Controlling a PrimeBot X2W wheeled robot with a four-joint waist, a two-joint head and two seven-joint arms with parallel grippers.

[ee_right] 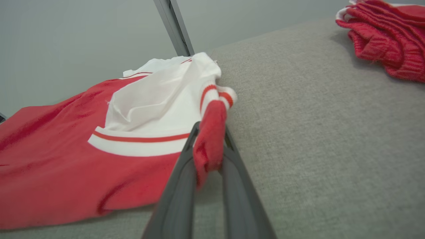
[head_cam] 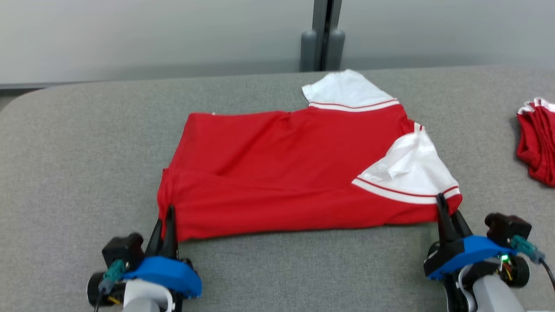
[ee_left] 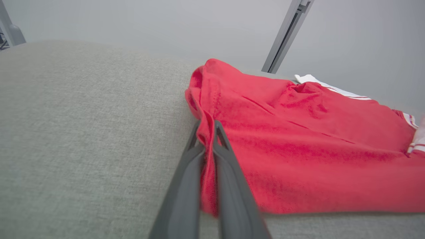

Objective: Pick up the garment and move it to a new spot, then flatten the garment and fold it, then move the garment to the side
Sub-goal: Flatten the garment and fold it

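The garment [head_cam: 282,169] is a red shirt with white, red-striped sleeves, lying mostly flat on the grey table. My left gripper [head_cam: 170,212] is shut on its near left corner; in the left wrist view the red cloth [ee_left: 298,146] is pinched between the two dark fingers [ee_left: 207,127]. At the near right corner, by the white sleeve [head_cam: 412,169], my right gripper [head_cam: 441,200] is shut on a bunched red fold [ee_right: 211,142] of the garment [ee_right: 66,159], which shows squeezed between its fingers [ee_right: 210,131] in the right wrist view.
A second red garment [head_cam: 537,143] with white trim lies folded in layers at the table's right edge, also seen as a red stack [ee_right: 385,36] in the right wrist view. Grey table cloth [head_cam: 78,151] surrounds the shirt. A grey post [head_cam: 323,39] stands behind the table.
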